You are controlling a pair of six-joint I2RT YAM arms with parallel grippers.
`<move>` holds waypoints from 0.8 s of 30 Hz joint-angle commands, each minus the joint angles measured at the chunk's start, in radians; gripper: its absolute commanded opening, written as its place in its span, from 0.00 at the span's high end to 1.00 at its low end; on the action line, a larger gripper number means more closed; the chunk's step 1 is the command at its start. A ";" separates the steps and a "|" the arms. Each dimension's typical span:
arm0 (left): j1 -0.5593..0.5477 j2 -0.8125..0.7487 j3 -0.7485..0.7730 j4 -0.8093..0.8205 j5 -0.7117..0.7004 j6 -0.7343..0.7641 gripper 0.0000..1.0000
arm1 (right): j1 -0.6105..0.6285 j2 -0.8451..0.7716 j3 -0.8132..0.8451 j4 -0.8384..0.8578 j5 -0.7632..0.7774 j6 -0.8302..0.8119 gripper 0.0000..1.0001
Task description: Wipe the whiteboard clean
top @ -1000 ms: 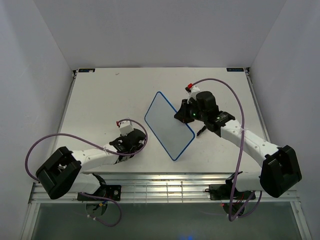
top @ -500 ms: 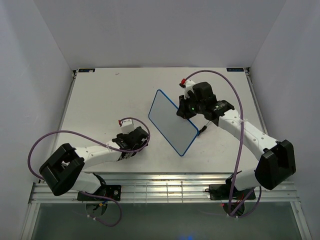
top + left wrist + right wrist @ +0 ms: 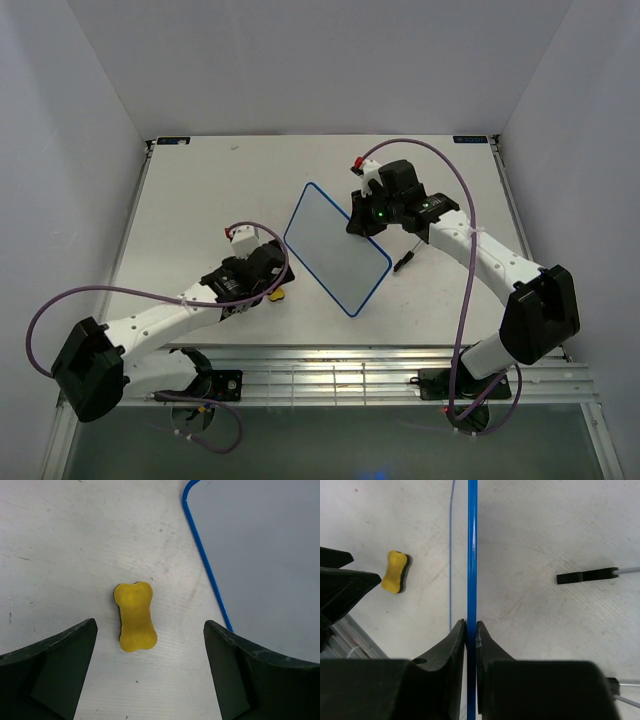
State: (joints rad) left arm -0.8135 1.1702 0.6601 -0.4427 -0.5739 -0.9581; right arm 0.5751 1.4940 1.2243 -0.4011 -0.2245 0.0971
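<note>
The whiteboard is a white panel in a thin blue frame, slanting across the middle of the table, and its face shows no marks. My right gripper is shut on the board's upper right edge. In the right wrist view the blue frame runs straight between the closed fingers of that gripper. The yellow bone-shaped eraser lies flat on the table left of the board. My left gripper hangs open just above it, touching nothing. The eraser peeks out beside the left gripper.
A thin black-tipped stick lies on the table right of the board, also seen in the right wrist view as a black stick. White walls close in the table on three sides. The metal rail runs along the near edge.
My left gripper has opened and let go of the eraser, which now lies on the table. The left arm has lifted. The right gripper has swung the board slightly left.
</note>
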 commanded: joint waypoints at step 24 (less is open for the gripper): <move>0.005 -0.355 0.175 -0.268 0.005 0.386 0.02 | -0.029 -0.026 0.222 -0.180 0.033 -0.092 0.92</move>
State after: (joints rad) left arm -0.8131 0.8574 0.8940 -0.7189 -0.5499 -0.6304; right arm 0.5694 1.4914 1.3552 -0.5808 -0.1967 0.0254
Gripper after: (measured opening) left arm 0.979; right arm 0.125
